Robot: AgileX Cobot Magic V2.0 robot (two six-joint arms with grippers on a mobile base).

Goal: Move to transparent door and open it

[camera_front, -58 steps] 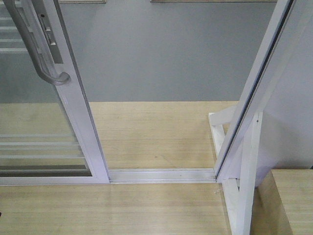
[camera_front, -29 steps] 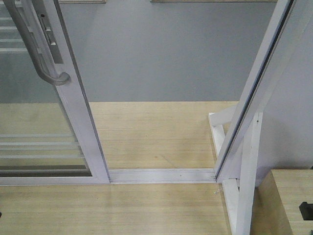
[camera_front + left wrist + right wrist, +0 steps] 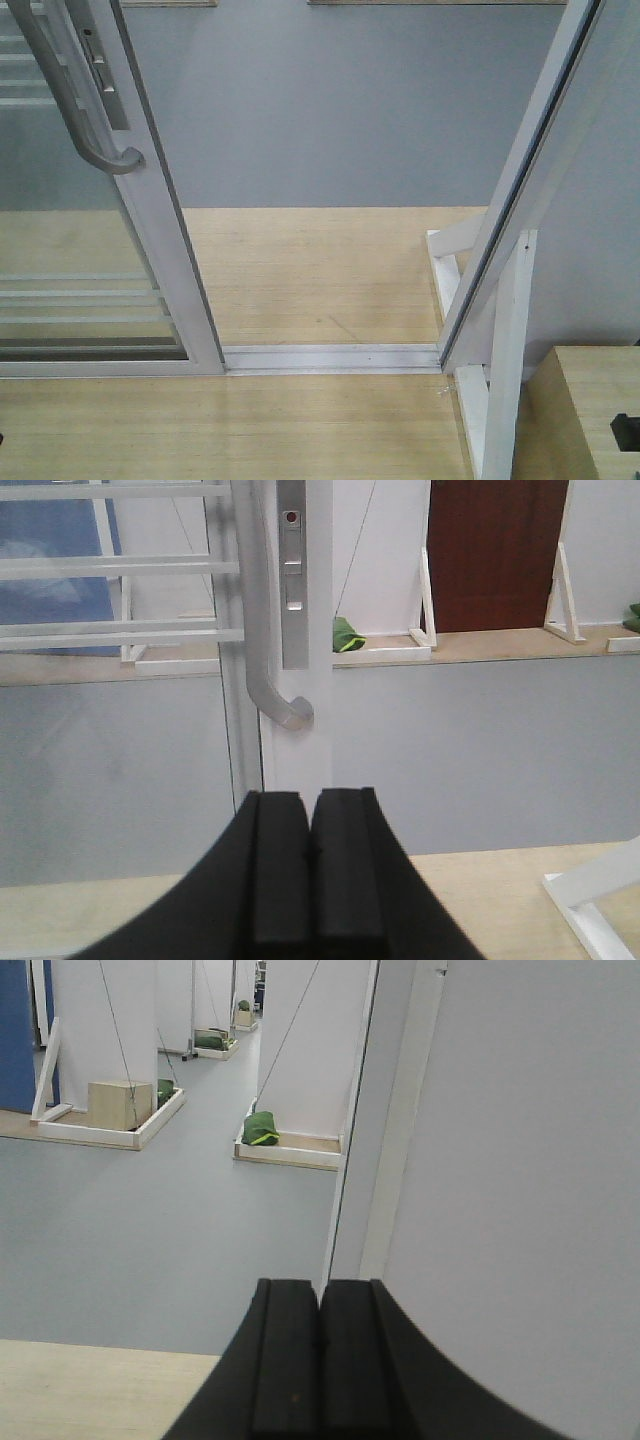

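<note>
Almost nothing has shifted over the last second: a small dark object [image 3: 625, 432] is still in the lower right corner of the front view, above the wooden box top [image 3: 585, 400], and the door has not moved.

Nearest to me, the left gripper [image 3: 310, 865] has its black pads pressed together with nothing between them. It sits just short of the transparent door [image 3: 150, 230], pointed at the white stile directly below the grey pull handle [image 3: 262, 630]; I see no contact. The right gripper [image 3: 321, 1355] is likewise closed and empty, aimed at the edge of a white panel [image 3: 520, 1190].

Farther out in the front view, the door stands slid to the left, leaving a gap over the floor track [image 3: 330, 357] up to the white slanted post [image 3: 520, 200]. Beyond lies wood flooring, then grey floor [image 3: 330, 110].
</note>
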